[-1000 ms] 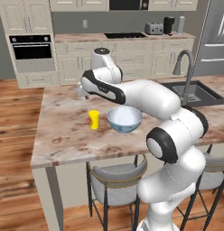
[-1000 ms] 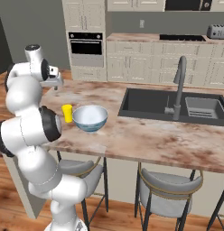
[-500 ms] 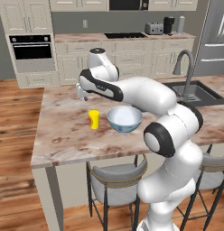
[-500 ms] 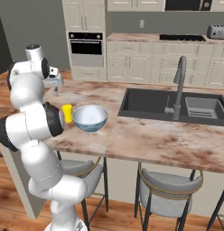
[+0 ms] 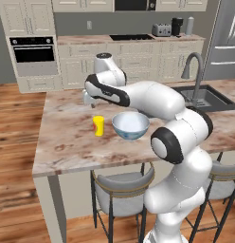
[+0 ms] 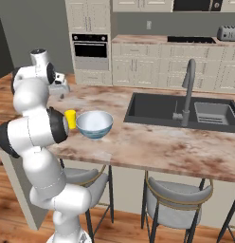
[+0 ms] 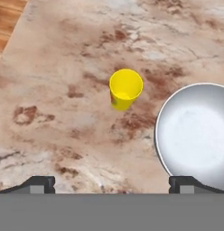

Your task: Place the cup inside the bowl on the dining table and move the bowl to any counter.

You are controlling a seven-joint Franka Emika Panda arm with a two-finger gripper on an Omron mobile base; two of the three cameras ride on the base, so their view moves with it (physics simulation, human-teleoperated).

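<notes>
Reaching over the dining table (image 5: 67, 142), left base view: the arm stretches from the lower right across the marbled top, and the gripper (image 5: 87, 98) hangs above the far side of the slab, behind and a little left of the cup (image 5: 98, 126). Over the last second the wrist has drifted left and settled lower, closer to the cup; cup and bowl (image 5: 131, 125) have not moved. The cup stands upright just beside the bowl, on its left, with a narrow gap between them. Right base view: the gripper (image 6: 59, 90) shows past the white upper arm, above the table edge; the cup (image 6: 70, 119) is partly hidden by the forearm, next to the bowl (image 6: 94, 124), well apart from the sink (image 6: 176, 111). Hand view: the cup (image 7: 125, 88) sits upright near centre, its mouth open to the camera, the bowl's rim (image 7: 157, 131) at the right; both dark fingertips (image 7: 37, 184) stand wide apart at the lower corners, nothing between them. Judgement: the approach is underway and the cup is not yet grasped; nothing is in the bowl, and the carry to a counter (image 5: 129, 39) remains.
</notes>
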